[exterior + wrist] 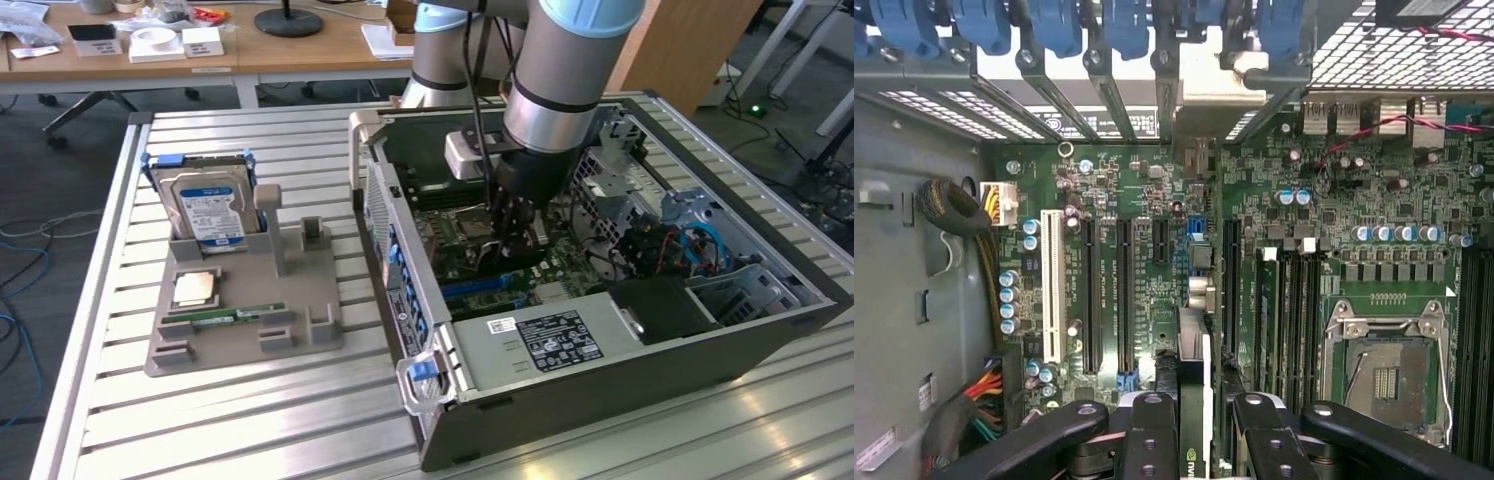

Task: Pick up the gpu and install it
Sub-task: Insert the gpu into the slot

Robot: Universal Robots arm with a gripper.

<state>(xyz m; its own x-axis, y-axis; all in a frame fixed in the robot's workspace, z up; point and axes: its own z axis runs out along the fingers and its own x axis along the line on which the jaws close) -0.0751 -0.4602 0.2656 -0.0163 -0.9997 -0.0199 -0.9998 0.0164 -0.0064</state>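
My gripper (514, 238) is lowered inside the open computer case (534, 395), over the green motherboard (467, 262). In the wrist view the gpu (1195, 345) appears edge-on as a thin upright card between my two black fingers (1151, 432). The gripper (1195, 405) is shut on it. The card stands just above the motherboard (1324, 215), between the long black expansion slots (1122, 290) and the RAM slots (1291, 310). Its silver bracket end (1206, 85) points at the case's rear slot openings. I cannot tell whether the card's edge sits in a slot.
A grey holder (240, 335) on the slatted table at the exterior view's left carries a hard drive with a blue label (207, 205), a CPU (196, 288) and a green RAM stick (224, 317). An empty CPU socket (1381, 370) and cable bundles (979, 395) flank the card.
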